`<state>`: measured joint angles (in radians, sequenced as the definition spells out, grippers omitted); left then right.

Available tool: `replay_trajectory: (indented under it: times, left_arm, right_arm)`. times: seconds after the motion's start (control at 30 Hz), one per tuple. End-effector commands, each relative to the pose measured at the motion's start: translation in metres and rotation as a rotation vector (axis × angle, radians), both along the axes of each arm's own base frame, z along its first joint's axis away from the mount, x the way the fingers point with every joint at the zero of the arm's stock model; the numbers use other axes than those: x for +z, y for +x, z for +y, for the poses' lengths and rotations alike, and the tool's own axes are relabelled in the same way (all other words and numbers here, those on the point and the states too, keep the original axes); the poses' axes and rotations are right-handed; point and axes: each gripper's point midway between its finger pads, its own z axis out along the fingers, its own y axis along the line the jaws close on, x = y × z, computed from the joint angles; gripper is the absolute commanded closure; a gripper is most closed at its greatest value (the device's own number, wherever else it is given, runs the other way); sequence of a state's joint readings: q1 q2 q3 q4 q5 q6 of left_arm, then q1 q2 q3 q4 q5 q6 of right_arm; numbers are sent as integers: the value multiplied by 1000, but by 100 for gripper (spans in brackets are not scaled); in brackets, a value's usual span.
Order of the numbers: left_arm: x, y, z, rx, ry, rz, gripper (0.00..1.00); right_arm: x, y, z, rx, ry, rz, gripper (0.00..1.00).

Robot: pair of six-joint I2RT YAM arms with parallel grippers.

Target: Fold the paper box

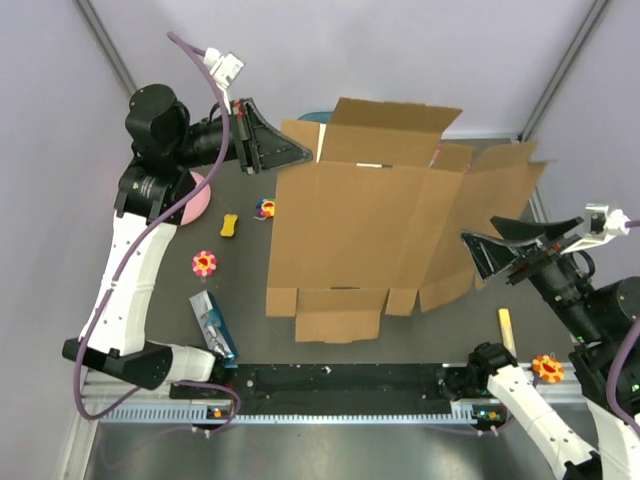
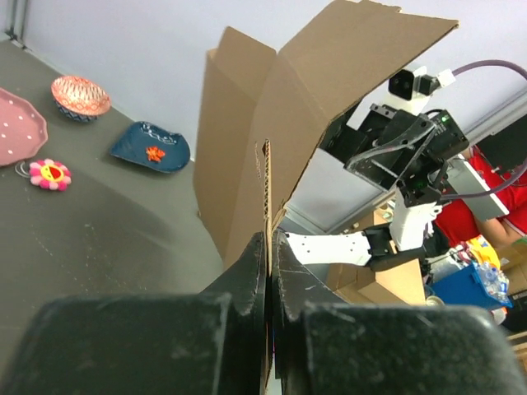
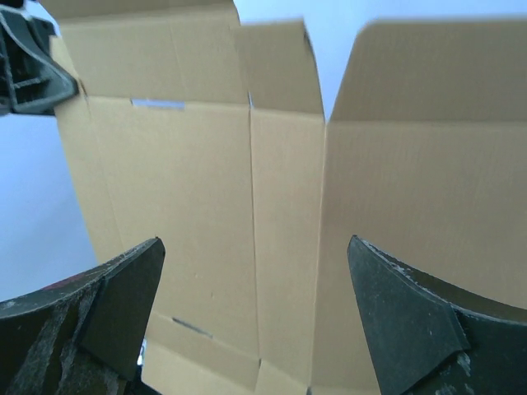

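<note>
as left tool (image 1: 303, 152) pinches it, paper box (image 1: 350, 230) spans left-right

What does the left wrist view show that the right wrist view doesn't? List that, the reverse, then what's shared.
Only left wrist: a pink plate, patterned bowl, blue dish and flower toy on the table. Only right wrist: the broad creased face of the paper box, with a narrow slot. Both: the box itself, the left gripper shut on its edge, and the right gripper, open.
</note>
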<state>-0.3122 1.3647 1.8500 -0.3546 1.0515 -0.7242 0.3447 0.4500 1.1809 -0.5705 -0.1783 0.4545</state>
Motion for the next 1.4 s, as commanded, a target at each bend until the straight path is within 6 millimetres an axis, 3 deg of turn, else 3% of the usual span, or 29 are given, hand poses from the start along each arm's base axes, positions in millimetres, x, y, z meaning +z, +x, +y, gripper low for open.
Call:
replay_trajectory:
  times: [0.0, 0.13, 0.17, 0.27, 0.3, 0.33, 0.37, 0.43, 0.47, 0.5, 0.57, 0.6, 0.63, 0.67, 0.7, 0.73, 0.77, 0.8, 0.83, 0.87, 0.9, 0.93, 0.97, 1.0, 1.07, 1.1, 1.23, 1.3, 1.37]
  left_arm:
    - [-36, 13, 1, 27, 81, 51, 100]
    - [-108, 73, -3, 120, 242, 148, 100]
    - [-137, 97, -5, 132, 285, 216, 100]
    - [-174, 145, -7, 132, 327, 295, 100]
    - [-180, 157, -6, 142, 330, 318, 94]
    - [-173, 170, -5, 159, 314, 300, 65]
    - [-188, 189, -5, 184, 322, 341, 51]
    - [-179, 208, -6, 228, 277, 320, 32]
    - [-171, 216, -2, 276, 261, 288, 2]
    - [-174, 220, -1, 310, 253, 305, 2]
    - [-147, 223, 8, 385, 203, 208, 2]
    - [-159, 231, 17, 464, 210, 246, 2]
    - [-142, 223, 24, 513, 188, 214, 2]
    - [-140, 225, 33, 583, 181, 209, 2]
    - [-171, 231, 49, 711, 204, 298, 2]
    - [-155, 214, 62, 785, 163, 285, 2]
    - [-156, 210, 71, 843, 125, 288, 2]
    - [-206, 198, 79, 902, 132, 429, 2]
    - [-194, 180, 94, 997, 77, 403, 2]
    - [-208, 170, 100, 1046, 63, 428, 2]
    - [-252, 154, 107, 1105, 91, 510, 2]
    - [-246, 136, 118, 1213, 66, 468, 2]
    - [-256, 125, 123, 1271, 76, 468, 2]
    - [-286, 109, 125, 1305, 115, 504, 2]
    - [-296, 82, 120, 1319, 107, 515, 2]
    - [-319, 71, 119, 1322, 114, 574, 2]
    - [-364, 30, 116, 1298, 136, 721, 2]
    - [-403, 7, 124, 1329, 198, 817, 2]
    - [-419, -11, 124, 1309, 196, 844, 1]
  right_arm:
    - [30, -26, -8, 8, 16, -113, 5]
    - [18, -21, -7, 5, 7, -81, 5]
    - [16, -20, -7, 1, 6, -76, 5]
    - [6, -16, -9, -18, -6, -50, 5]
    - [3, -14, -10, -24, -16, -46, 5]
    - [2, -13, -11, -32, -21, -42, 5]
    - [0, -11, -11, -36, -27, -34, 5]
    - [-3, -7, -12, -49, -43, -21, 5]
    - [-5, -4, -12, -51, -47, -13, 5]
    - [-7, -1, -11, -54, -54, -6, 5]
    - [-9, 3, -10, -56, -60, 6, 5]
    - [-10, 5, -9, -55, -61, 13, 5]
    - [-14, 9, -8, -55, -68, 28, 5]
    - [-16, 11, -7, -55, -69, 36, 5]
    - [-18, 14, -7, -59, -68, 44, 5]
    - [-22, 18, -6, -63, -70, 55, 5]
    - [-24, 19, -6, -65, -70, 62, 5]
    - [-25, 21, -6, -67, -66, 62, 5]
    - [-29, 24, -5, -71, -68, 72, 5]
    - [-32, 27, -4, -72, -66, 80, 5]
    - [-32, 28, -4, -71, -61, 80, 5]
    - [-35, 31, -1, -65, -60, 88, 5]
    - [-39, 34, 0, -61, -63, 98, 5]
    - [-40, 36, 2, -57, -58, 106, 5]
    - [-46, 39, 6, -46, -55, 120, 5]
    - [-49, 42, 8, -40, -51, 133, 5]
    - [-63, 46, 14, -16, -41, 167, 6]
    - [-68, 47, 15, -14, -39, 178, 6]
    - [-73, 47, 16, -12, -38, 188, 6]
